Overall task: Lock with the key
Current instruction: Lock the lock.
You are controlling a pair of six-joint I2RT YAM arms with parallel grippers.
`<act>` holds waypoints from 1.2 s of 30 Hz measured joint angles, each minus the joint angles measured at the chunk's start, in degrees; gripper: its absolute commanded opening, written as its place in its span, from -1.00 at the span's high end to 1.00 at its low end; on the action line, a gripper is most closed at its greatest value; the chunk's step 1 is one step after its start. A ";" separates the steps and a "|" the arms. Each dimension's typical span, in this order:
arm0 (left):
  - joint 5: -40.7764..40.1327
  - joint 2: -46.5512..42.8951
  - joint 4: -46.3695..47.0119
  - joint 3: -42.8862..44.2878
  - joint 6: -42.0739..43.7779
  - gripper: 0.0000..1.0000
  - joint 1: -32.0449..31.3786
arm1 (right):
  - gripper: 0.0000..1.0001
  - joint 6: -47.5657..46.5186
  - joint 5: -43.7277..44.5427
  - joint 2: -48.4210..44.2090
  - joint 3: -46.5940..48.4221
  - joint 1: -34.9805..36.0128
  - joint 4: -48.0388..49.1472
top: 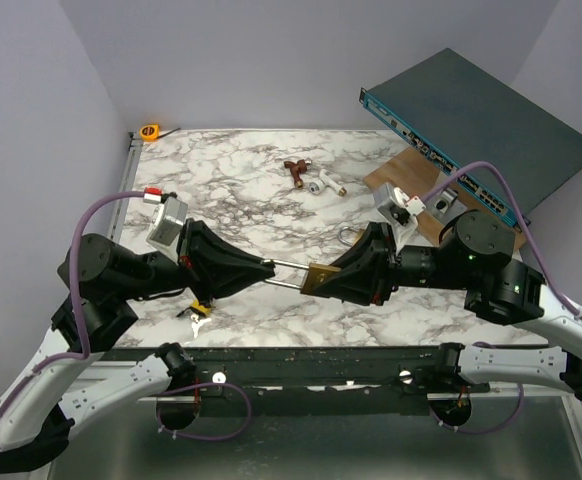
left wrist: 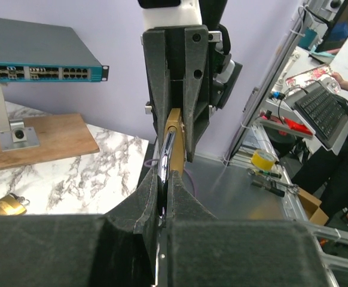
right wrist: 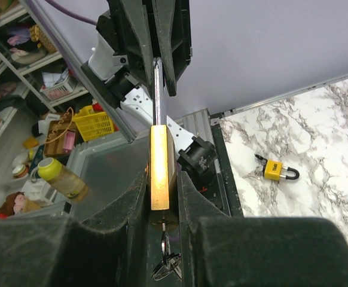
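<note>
A brass padlock [top: 316,277] with a long steel shackle [top: 286,267] hangs in the air between my two grippers, above the table's near edge. My left gripper [top: 269,268] is shut on the shackle [left wrist: 167,149]. My right gripper [right wrist: 162,179] is shut on the padlock's brass body [right wrist: 160,167]. The key [right wrist: 164,260], small and silvery on a ring, sticks in the bottom of the body between my right fingers. In the left wrist view the brass body [left wrist: 174,128] shows edge-on, just beyond my left gripper [left wrist: 163,179].
A small yellow padlock [top: 200,307] with keys beside it lies on the marble near the left arm. Another brass padlock [left wrist: 6,205] rests on the marble. A network switch [top: 481,130] sits raised over a wooden board [top: 401,180] at the back right. Small parts [top: 311,178] lie at the back.
</note>
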 measured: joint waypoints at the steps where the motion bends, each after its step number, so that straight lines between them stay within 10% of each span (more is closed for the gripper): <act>1: -0.31 0.00 0.24 -0.15 -0.02 1.00 -0.04 | 0.99 0.15 0.15 0.02 0.00 0.00 0.00; 20: -17.38 -3.10 18.05 -9.57 -8.24 1.00 -4.63 | 0.99 4.70 9.66 0.39 -1.29 -0.33 15.56; 36: -15.82 -0.98 0.33 -7.06 -10.80 1.00 -8.39 | 0.99 6.54 12.04 5.49 -0.11 -1.22 23.15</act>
